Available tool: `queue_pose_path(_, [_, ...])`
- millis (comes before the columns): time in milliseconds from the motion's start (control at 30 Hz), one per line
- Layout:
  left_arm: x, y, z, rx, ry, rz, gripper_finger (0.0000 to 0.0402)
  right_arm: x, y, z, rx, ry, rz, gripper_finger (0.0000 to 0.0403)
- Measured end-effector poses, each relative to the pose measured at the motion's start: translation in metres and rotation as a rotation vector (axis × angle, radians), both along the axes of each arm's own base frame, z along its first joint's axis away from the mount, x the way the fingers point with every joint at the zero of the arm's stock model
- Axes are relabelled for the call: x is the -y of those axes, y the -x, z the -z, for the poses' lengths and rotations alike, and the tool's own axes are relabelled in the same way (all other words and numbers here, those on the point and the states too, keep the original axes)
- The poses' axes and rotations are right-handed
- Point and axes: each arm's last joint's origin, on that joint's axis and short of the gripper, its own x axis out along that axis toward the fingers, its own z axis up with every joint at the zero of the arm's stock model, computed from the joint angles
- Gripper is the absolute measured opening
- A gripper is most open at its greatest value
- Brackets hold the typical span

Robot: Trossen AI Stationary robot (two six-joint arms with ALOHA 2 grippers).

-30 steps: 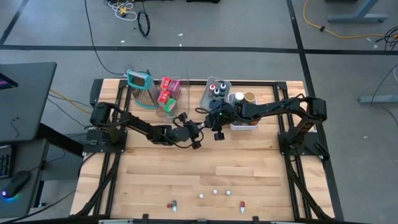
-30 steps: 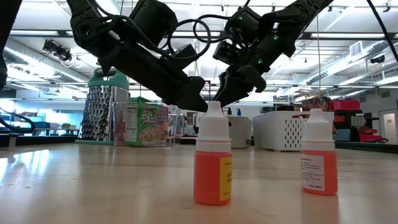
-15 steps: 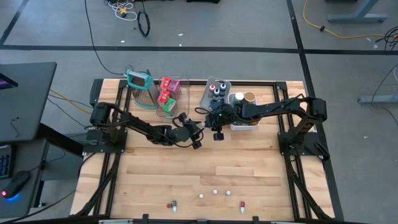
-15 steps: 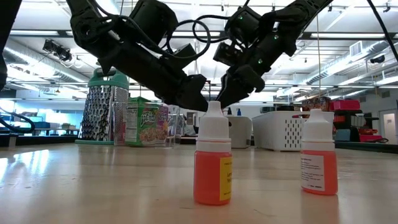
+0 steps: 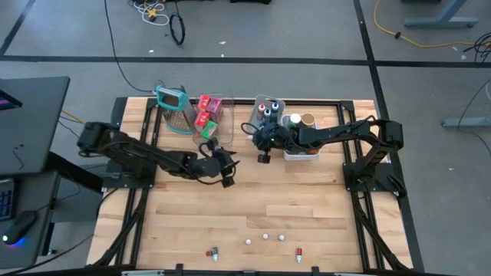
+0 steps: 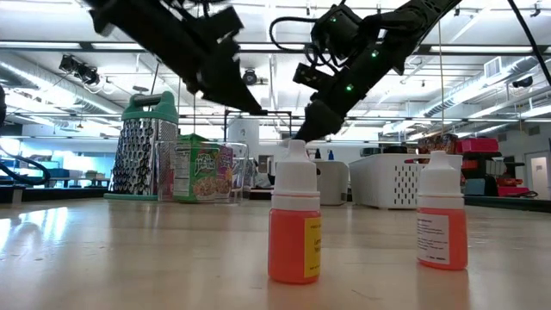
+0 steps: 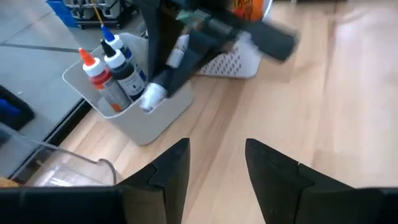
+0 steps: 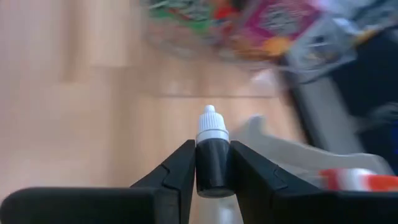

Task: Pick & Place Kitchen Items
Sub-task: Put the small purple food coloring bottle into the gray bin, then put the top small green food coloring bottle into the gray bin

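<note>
My right gripper (image 5: pixel 263 156) is shut on a small dark bottle with a white cap (image 8: pixel 211 163), just in front of the grey bin (image 5: pixel 265 116) that holds other bottles with coloured tips; it also shows in the left wrist view (image 7: pixel 152 97). My left gripper (image 5: pixel 226 173) is open and empty (image 7: pixel 214 168), above the table to the left of the right gripper. Red and pink packets stand in the clear bin (image 5: pixel 208 116). Two orange bottles (image 6: pixel 294 232) (image 6: pixel 441 228) stand near the table's front edge, beside tiny white bits (image 5: pixel 265 236). My right gripper pinches the bottle's dark body (image 8: pixel 211 177) between its two fingers, which lie along the bottle. The white cap (image 8: pixel 210 124) sticks out past the fingertips. The fingers slant down from the table's right. The bottle is lifted clear of the table, beside the grey bin's near wall.
A teal-framed grater (image 5: pixel 175 107) stands at the far left beside the clear bin. A white bin (image 5: pixel 301 146) with lidded jars lies under the right arm. The middle of the wooden table (image 5: pixel 291 207) is bare.
My left gripper has drawn away from the right gripper, toward the table's left and upward. My right gripper has carried the dark bottle a little toward the far edge, closer to the grey bin.
</note>
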Motion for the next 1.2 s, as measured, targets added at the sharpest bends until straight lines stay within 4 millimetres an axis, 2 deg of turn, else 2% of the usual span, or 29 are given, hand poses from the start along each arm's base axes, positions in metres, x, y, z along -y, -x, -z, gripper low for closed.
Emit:
queue_pose_path(233, [-0.002, 0.015, -0.025, 0.011, -0.043, 0.037, 0.0153, 0.023, 0.006, -0.003, 0.022, 0.120, 0.295, 0.0100])
queue_pose_path(533, [-0.003, 0.015, -0.030, 0.015, -0.090, 0.068, 0.0154, 0.060, 0.025, 0.006, 0.019, -0.127, 0.432, 0.0101])
queue_pose_path(633, [-0.003, 0.015, -0.030, 0.017, -0.090, 0.067, 0.0154, 0.064, 0.026, 0.006, 0.037, -0.168, 0.440, 0.0106])
queue_pose_path(900, [-0.002, 0.015, -0.030, 0.020, -0.086, 0.074, 0.0153, 0.068, 0.028, 0.005, 0.037, -0.115, 0.482, 0.0143])
queue_pose_path(1200, [-0.002, 0.015, -0.031, 0.025, -0.085, 0.074, 0.0153, 0.068, 0.027, 0.005, 0.060, -0.139, 0.494, 0.0176])
